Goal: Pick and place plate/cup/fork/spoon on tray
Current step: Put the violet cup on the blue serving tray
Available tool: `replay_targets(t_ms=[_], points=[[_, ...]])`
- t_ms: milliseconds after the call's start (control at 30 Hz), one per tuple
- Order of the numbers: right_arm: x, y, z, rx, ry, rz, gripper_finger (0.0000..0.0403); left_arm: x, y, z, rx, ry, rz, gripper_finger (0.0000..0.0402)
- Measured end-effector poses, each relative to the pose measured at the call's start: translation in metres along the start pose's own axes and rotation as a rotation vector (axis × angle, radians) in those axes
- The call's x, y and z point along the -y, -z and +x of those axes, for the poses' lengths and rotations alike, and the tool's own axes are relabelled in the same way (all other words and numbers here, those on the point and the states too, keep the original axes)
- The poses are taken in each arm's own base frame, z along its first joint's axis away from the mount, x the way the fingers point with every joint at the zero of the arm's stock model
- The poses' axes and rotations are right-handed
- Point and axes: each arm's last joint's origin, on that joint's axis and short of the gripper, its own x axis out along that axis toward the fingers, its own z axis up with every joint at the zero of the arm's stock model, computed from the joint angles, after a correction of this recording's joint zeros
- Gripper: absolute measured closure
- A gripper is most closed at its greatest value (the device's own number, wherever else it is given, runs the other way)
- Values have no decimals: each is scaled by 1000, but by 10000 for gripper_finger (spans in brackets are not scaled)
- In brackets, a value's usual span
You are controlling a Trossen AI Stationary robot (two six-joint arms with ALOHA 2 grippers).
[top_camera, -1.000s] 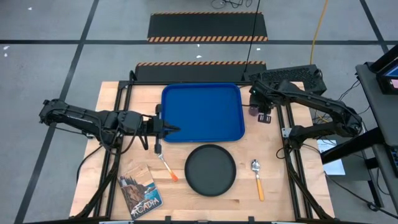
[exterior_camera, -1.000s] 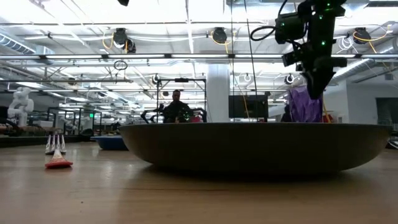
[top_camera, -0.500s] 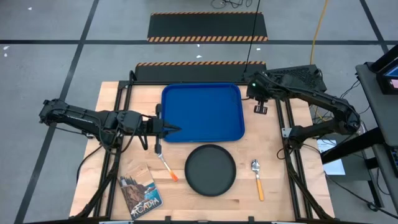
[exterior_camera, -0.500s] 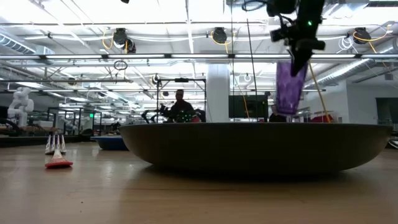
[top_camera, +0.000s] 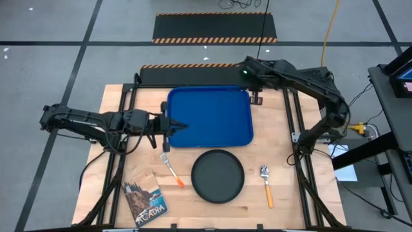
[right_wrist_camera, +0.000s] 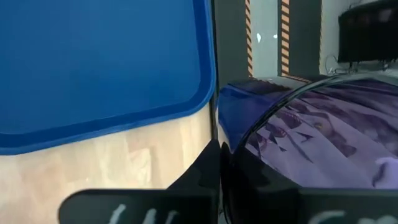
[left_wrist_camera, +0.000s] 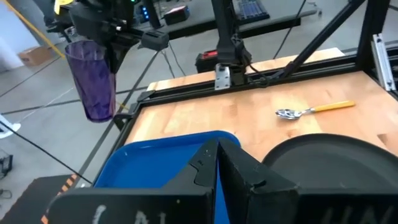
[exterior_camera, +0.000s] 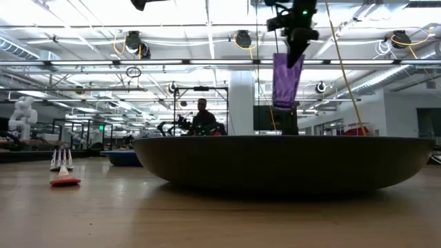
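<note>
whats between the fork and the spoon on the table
The black plate lies between the fork and the spoon, touching neither; the high view shows this.

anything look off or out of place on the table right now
Nothing stands out. The cup hangs upright in the right gripper by the tray's far right corner; the plate, fork and spoon lie flat on the table, nothing spilled.

The right hand (top_camera: 256, 96) holds the cup (exterior_camera: 286, 80) in the air at the tray (top_camera: 209, 117)'s far right corner. The left hand (top_camera: 181, 127) rests over the tray's left rim. Nearer than it on the worktop (top_camera: 290, 193) lie the fork (top_camera: 171, 170), the plate (top_camera: 218, 175) and the spoon (top_camera: 266, 185).
</note>
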Motion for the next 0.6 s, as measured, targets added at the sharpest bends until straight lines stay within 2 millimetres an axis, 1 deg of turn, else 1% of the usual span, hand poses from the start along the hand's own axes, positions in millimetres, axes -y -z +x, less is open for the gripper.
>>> replay_targets(t_ms=[133,267,500,600], points=[[10,-15,7,6,-9,-34,402,0,2,0,-17,4,2,382],[20,-22,17,37,-74,-30,402,1,3,0,-30,7,-7,382],[33,-20,45,23,-189,15,402,1,3,0,-30,7,-12,382],[37,-19,53,31,-236,38,402,1,3,0,-30,7,-13,382]])
